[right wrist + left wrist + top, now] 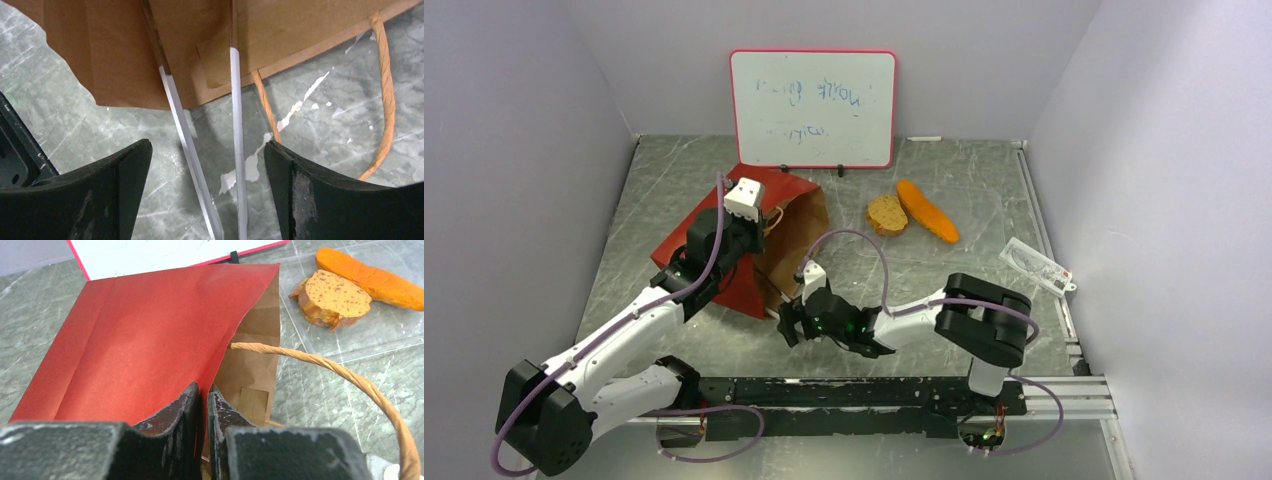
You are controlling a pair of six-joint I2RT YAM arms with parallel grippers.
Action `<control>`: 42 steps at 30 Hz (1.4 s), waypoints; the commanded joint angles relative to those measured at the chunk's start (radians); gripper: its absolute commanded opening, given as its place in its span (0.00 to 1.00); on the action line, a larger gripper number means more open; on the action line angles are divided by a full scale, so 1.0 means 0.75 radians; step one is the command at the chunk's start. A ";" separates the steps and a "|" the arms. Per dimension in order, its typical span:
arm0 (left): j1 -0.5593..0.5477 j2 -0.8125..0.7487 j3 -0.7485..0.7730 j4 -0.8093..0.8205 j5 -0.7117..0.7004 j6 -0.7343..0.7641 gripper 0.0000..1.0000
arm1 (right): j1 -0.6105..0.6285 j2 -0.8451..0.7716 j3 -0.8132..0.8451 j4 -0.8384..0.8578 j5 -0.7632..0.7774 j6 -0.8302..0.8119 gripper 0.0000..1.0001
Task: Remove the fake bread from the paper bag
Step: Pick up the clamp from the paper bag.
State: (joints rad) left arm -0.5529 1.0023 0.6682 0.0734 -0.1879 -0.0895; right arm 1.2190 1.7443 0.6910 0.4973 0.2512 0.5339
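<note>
The paper bag [724, 262] lies on its side, red outside, brown inside, mouth toward the arms. My left gripper [204, 390] is shut on the bag's upper red edge [215, 360] and holds the mouth up; in the top view it [762, 222] sits over the bag. My right gripper [207, 145] stands open just outside the mouth, low over the table [786, 325], with nothing gripped. Two pieces of fake bread lie outside the bag: a round brown slice [887, 213] [334, 297] and a long orange loaf [927, 210] [370, 277]. The bag's inside is mostly hidden.
One of the bag's loop handles [385, 100] [350, 380] sticks out in the air by the mouth. Two thin pale strips [237, 130] run from the mouth between my right fingers. A whiteboard [812, 108] stands at the back, and a small clear packet [1036, 265] lies at the right.
</note>
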 commanded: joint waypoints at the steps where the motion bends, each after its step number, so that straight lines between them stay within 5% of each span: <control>1: -0.004 -0.018 0.030 0.015 0.040 -0.020 0.07 | 0.005 0.071 0.035 0.053 0.031 -0.059 0.83; 18: -0.005 -0.022 0.022 0.024 0.038 -0.023 0.07 | 0.024 0.265 0.041 0.178 0.143 -0.128 0.60; 42: -0.004 -0.032 0.021 0.009 0.036 -0.032 0.07 | 0.062 0.323 -0.022 0.239 0.188 -0.134 0.51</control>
State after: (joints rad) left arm -0.5529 0.9955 0.6682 0.0624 -0.1783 -0.0978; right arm 1.2591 1.9110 0.6834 0.8078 0.3973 0.4328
